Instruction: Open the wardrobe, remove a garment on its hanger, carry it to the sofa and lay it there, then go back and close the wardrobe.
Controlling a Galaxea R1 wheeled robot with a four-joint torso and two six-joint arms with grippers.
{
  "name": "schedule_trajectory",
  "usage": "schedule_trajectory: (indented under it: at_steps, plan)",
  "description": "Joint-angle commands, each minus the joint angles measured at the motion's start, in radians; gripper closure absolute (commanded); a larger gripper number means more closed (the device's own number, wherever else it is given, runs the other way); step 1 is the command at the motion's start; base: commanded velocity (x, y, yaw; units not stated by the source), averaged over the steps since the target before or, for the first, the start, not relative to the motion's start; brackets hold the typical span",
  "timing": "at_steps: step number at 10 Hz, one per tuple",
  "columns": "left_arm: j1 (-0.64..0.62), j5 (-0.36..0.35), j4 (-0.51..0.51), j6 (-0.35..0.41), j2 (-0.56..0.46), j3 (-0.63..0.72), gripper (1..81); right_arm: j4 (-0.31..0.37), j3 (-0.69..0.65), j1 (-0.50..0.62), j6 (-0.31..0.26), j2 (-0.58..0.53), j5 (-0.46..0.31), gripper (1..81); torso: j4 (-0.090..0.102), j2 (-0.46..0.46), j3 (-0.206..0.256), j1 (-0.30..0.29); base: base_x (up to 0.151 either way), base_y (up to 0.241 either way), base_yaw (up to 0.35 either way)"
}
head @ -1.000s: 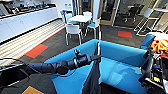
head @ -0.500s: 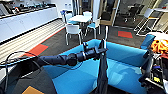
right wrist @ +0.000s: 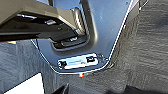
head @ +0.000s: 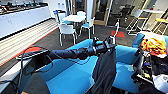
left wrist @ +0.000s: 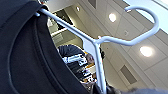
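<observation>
My left arm reaches out over the sofa (head: 67, 80); my left gripper (head: 110, 43) is clamped on the hanger (left wrist: 100, 62), the garment (head: 105, 70) hanging above the seat's front edge. Right gripper: open and empty.

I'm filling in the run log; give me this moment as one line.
stage: carry to sofa | left gripper: holding hanger with black T-shirt hanging over blue sofa | garment: not laid down yet
</observation>
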Motion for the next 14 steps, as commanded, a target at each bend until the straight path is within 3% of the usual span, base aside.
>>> schedule_trajectory:
  at_steps: [1, 2, 3, 9, 10, 14]
  plan:
    - [-0.213, 0.000, 0.021, -0.045, 0.104, -0.081, 81.1, -0.011, 0.003, -0.008, -0.001, -0.007, -0.056, 1.0, 0.001, 0.000, 0.000, 0.000, 0.000, 0.000, 0.000]
    - [-0.224, 0.020, 0.021, -0.054, 0.136, -0.127, 81.1, -0.011, 0.003, -0.008, -0.001, -0.007, -0.056, 1.0, -0.016, 0.000, 0.000, 0.000, 0.000, 0.000, 0.000]
    - [-0.235, 0.021, 0.019, -0.068, 0.154, -0.174, 81.1, -0.010, 0.003, -0.003, -0.001, -0.005, -0.056, 1.0, -0.021, 0.000, 0.000, 0.000, 0.000, 0.000, 0.000]
    - [-0.314, 0.081, 0.022, -0.141, 0.228, -0.407, 81.1, -0.007, 0.003, 0.008, -0.001, 0.002, -0.063, 1.0, -0.021, 0.000, 0.000, 0.000, 0.000, 0.000, 0.000]
    - [-0.317, 0.110, 0.021, -0.143, 0.257, -0.440, 81.1, -0.004, 0.003, 0.006, -0.001, 0.002, -0.063, 1.0, -0.021, 0.000, 0.000, 0.000, 0.000, 0.000, 0.000]
    - [-0.321, 0.121, 0.016, -0.145, 0.326, -0.580, 81.1, 0.001, 0.001, 0.002, 0.000, 0.002, -0.060, 1.0, -0.021, 0.000, 0.000, 0.000, 0.000, 0.000, 0.000]
